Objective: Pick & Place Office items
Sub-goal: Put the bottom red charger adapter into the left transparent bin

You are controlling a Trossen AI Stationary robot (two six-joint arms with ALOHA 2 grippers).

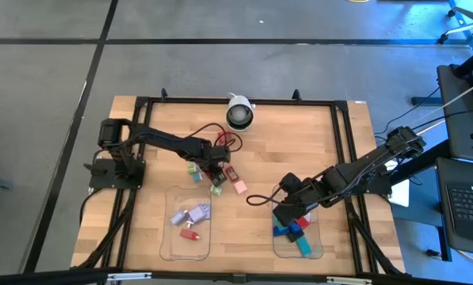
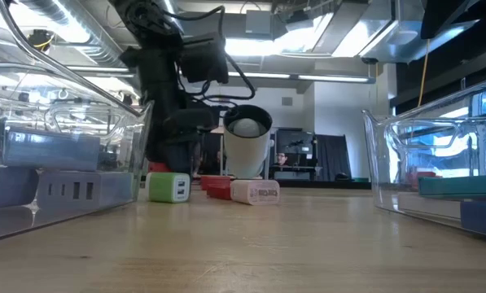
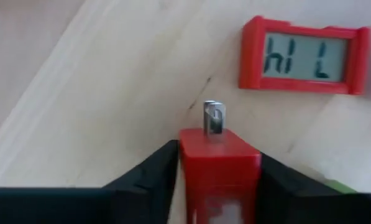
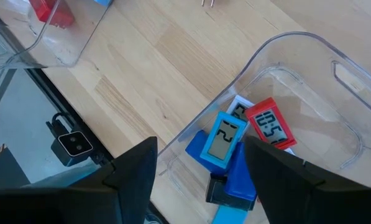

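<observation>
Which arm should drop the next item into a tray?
Left. The left gripper is shut on a red plug block over the loose items mid-table, near the left tray. The right gripper hangs open and empty above the right tray.

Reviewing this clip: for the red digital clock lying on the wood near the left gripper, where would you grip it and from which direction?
Likely across the two long edges of the red clock, coming straight down. It lies flat, display up, so only its thin frame offers opposing faces. The left gripper is shut on a red plug adapter and must place that first.
</observation>
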